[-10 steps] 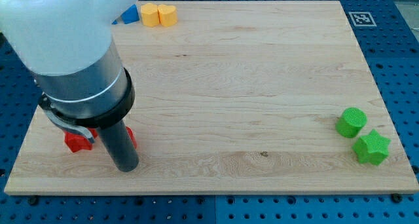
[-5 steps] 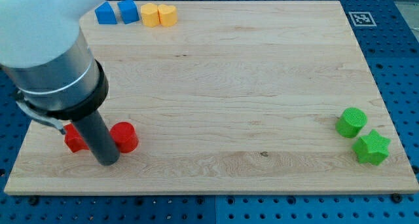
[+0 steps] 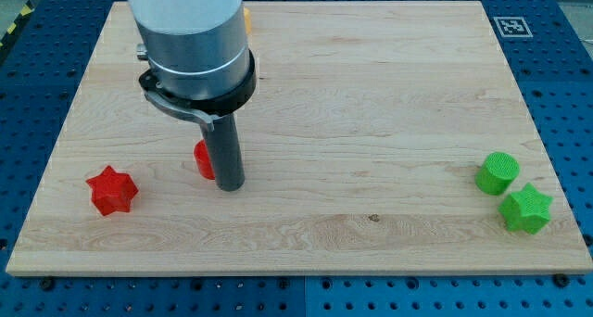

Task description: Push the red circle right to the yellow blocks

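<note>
The red circle sits left of centre on the wooden board, mostly hidden behind my rod. My tip rests on the board just right of and below the red circle, touching or nearly touching it. Only a sliver of one yellow block shows at the view's top, behind the arm's body; the other is hidden. A red star lies at the lower left, apart from the circle.
A green cylinder and a green star sit near the board's lower right edge. A fiducial marker is off the top right corner. The blue blocks are hidden behind the arm.
The arm has swung right and up the view. The red circle has moved right and up, away from the red star. The arm now hides the blue and yellow blocks.
</note>
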